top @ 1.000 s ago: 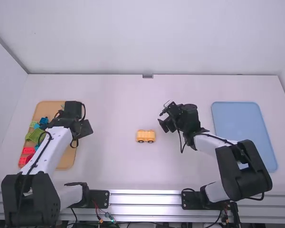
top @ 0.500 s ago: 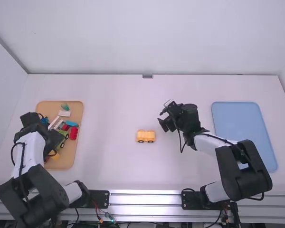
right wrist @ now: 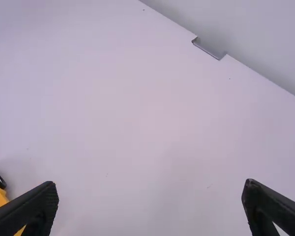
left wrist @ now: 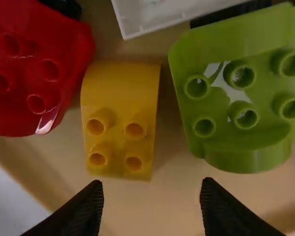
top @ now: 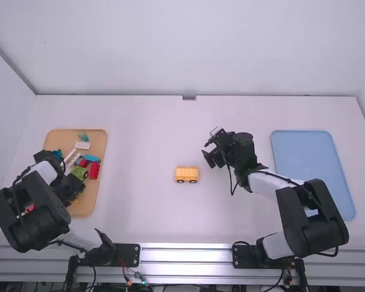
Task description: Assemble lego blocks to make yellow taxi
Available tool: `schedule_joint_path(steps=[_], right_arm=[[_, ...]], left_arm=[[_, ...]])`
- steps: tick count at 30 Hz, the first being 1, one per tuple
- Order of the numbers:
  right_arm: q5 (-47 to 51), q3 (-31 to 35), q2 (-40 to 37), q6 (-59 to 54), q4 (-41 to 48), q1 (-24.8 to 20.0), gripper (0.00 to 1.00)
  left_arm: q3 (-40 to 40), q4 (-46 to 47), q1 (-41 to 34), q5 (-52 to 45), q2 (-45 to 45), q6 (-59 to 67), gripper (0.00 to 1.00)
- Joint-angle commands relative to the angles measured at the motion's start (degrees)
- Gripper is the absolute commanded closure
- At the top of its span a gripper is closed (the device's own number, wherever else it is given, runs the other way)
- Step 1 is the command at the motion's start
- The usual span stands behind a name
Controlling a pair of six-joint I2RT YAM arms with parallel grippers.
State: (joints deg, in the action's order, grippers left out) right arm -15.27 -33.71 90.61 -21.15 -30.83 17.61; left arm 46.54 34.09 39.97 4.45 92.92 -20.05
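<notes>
Left gripper (top: 69, 191): over the near part of the wooden tray (top: 98, 139); fingers well parted, nothing gripped. Just beyond the fingertips, in the left wrist view, a yellow block (left wrist: 120, 123), curved at one end, four studs at the other. It lies between a red block (left wrist: 39, 66) and a larger green block (left wrist: 236, 93), clear gap on the green side. A white piece (left wrist: 167, 12) close by, set at a slant.

Farther up the tray, high view: light-blue block (top: 92, 158), second red block (top: 94, 170) just beside it, white block (top: 82, 145), small teal piece (top: 83, 136) at the far end.

Middle of the table: yellow wheeled base (top: 187, 174), upright, dark wheels along the near side. Well apart from the tray.

Right gripper (top: 207, 151): above the table, near the base, a little farther from the camera and to its right. Fingers spread wide, empty. Beyond that arm, on the table's right side, a flat blue tray (top: 313, 176).
</notes>
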Motion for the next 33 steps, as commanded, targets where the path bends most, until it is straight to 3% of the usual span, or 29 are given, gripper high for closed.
schedule_joint_path(steps=[1,3,6,20,29,33], right_arm=[[0.1,-0.1,-1.1,0.4,-0.4,0.0,0.02],[0.1,-0.1,-1.1,0.3,-0.5,0.0,0.01],[0.1,-0.1,-1.1,0.3,-0.5,0.0,0.02],[0.1,-0.1,-1.1,0.4,-0.5,0.0,0.01],[0.1,-0.1,-1.1,0.3,-0.5,0.0,0.03],[0.3,-0.1,-1.1,0.3,-0.5,0.0,0.02]], left_arm=[[0.8,-0.2,0.3,-0.4,0.2,1.3,0.43],[0.9,-0.3,0.6,-0.3,0.2,1.9,0.34],[0.8,-0.2,0.6,2.4,0.2,0.5,0.31],[-1.9,-5.2,0.5,8.3,0.2,-1.6,0.43],[-4.5,-9.2,0.7,7.9,0.2,-1.6,0.43],[-4.7,-10.3,0.6,6.3,0.2,-1.6,0.53]])
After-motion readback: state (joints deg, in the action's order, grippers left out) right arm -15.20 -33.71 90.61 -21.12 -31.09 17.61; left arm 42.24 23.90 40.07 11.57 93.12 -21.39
